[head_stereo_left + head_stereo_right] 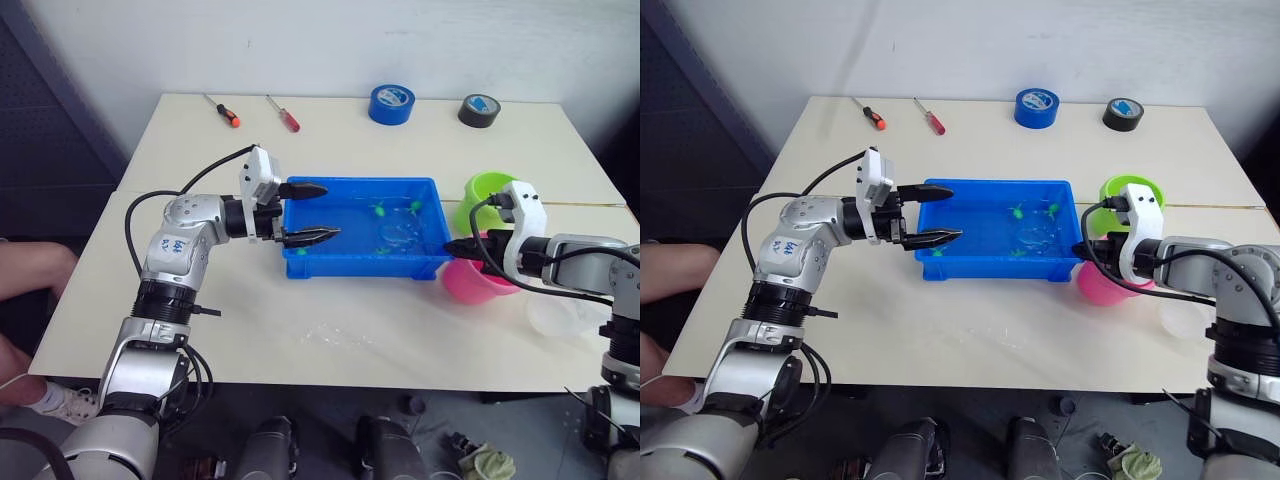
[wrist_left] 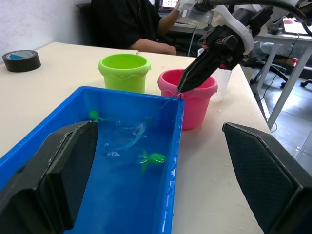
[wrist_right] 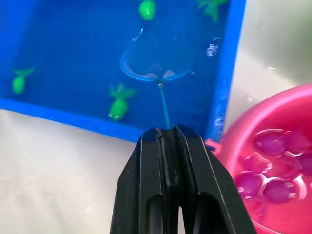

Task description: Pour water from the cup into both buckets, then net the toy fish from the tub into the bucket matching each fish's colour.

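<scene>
Four green fish (image 3: 118, 104) countable in the tub (image 1: 300, 262) from the right wrist view, two cut off at the frame edge; in the head views merely green specks under water. From the head views: clear cup (image 1: 566, 316) half hidden behind the right arm, faint against the table (image 1: 400, 330); green bucket (image 1: 484, 189) partly blocked by the right gripper (image 1: 462, 249); net hoop barely discernible in the water. Left gripper (image 1: 312, 213) spread wide astride the tub's near wall, one finger over the water, the other outside near the rim, contact impossible to judge. From the left wrist view: both black fingers (image 2: 58, 165) wide apart, nothing between them but tub and table; pink bucket (image 2: 191, 100) just beside the tub's far corner, green bucket beside it; a person in dark clothing beyond. From the right wrist view: right fingers pressed together on the net (image 3: 155, 64) handle, hoop submerged amid the fish; pink fish (image 3: 273, 165) blurred in the pink bucket.
</scene>
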Robot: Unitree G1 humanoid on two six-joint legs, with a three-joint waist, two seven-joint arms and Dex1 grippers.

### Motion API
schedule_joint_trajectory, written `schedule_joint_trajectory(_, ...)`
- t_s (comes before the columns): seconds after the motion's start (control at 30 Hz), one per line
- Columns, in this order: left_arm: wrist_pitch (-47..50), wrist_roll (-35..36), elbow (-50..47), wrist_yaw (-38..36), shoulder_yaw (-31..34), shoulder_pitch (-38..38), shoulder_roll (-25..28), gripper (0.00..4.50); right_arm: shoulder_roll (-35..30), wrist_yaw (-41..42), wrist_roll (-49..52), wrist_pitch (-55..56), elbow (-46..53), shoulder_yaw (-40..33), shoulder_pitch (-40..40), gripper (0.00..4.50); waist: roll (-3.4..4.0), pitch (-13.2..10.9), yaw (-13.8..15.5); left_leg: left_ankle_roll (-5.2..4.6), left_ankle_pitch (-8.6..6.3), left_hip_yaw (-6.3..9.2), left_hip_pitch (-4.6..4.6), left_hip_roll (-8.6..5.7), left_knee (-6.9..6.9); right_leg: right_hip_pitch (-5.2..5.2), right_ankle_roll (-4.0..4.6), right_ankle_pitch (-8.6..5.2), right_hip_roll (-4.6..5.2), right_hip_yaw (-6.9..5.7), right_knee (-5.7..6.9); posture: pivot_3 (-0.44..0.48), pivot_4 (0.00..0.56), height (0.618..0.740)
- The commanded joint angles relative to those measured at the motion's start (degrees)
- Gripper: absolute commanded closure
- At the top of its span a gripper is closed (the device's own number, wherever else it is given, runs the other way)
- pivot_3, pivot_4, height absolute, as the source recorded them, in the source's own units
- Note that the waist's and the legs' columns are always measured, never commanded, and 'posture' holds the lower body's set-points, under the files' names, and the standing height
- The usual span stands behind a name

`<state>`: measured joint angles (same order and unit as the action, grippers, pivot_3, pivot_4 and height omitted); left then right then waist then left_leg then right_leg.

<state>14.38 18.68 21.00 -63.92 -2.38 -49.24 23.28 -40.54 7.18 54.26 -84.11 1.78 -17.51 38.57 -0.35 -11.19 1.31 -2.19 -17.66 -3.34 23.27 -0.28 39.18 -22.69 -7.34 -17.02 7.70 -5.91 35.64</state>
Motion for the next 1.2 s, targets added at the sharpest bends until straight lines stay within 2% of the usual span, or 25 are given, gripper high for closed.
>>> schedule_joint_trajectory(0.03,-0.89,0.7,-0.93,0.09,1.08,-1.69,0.08,0.03,1.29,-2.07,-2.71,-1.05,-0.99,-3.16,2.28,4.5,0.0,0.0,-0.01,0.0,0.0,0.0,0.0,0.0,-0.01,-0.01,0.0,0.0,0.0,0.0,0.0,0.0,0.15,0.74)
schedule_joint_trajectory(0.23,-0.91,0.7,-1.14,0.46,1.61,-1.63,0.64,0.03,4.31,-4.0,-9.46,1.77,-5.96,-2.29,6.17,4.5,0.0,0.0,-0.02,0.0,0.0,-0.03,0.0,-0.01,-0.02,-0.02,0.0,0.0,0.0,0.01,0.0,0.0,0.15,0.74)
schedule_joint_trajectory(0.57,-0.45,0.95,-2.63,1.07,1.92,-0.66,1.31,0.03,6.44,-1.08,-17.33,9.5,-8.94,1.79,8.53,4.5,0.0,0.0,-0.07,0.0,0.0,-0.04,0.0,-0.02,-0.03,-0.04,0.0,0.0,0.0,0.01,0.02,0.0,0.15,0.74)
schedule_joint_trajectory(0.73,-0.26,0.88,-2.86,1.13,2.1,-0.67,1.17,0.03,3.88,5.54,-21.8,16.75,-7.3,7.88,6.81,4.5,0.0,0.0,-0.09,0.0,0.0,-0.04,0.0,-0.03,-0.04,-0.05,0.0,0.0,0.0,0.02,0.02,0.0,0.15,0.74)
schedule_joint_trajectory(0.87,-0.32,0.86,-2.54,0.94,2.06,-1.0,1.13,0.03,0.47,11.75,-23.63,21.31,-1.17,12.1,3.59,4.5,0.0,0.0,-0.04,0.0,0.0,-0.04,0.0,-0.03,-0.04,-0.06,0.0,0.0,0.0,0.01,0.01,0.0,0.15,0.74)
schedule_joint_trajectory(1.2,-1.05,0.35,-0.16,0.38,1.74,-2.29,0.58,0.03,-1.07,16.21,-26.03,27.74,9.08,10.31,-5.36,4.5,0.0,0.0,-0.04,0.01,0.0,-0.06,0.0,-0.01,-0.05,-0.06,0.0,0.0,-0.02,0.0,0.0,0.0,0.15,0.74)
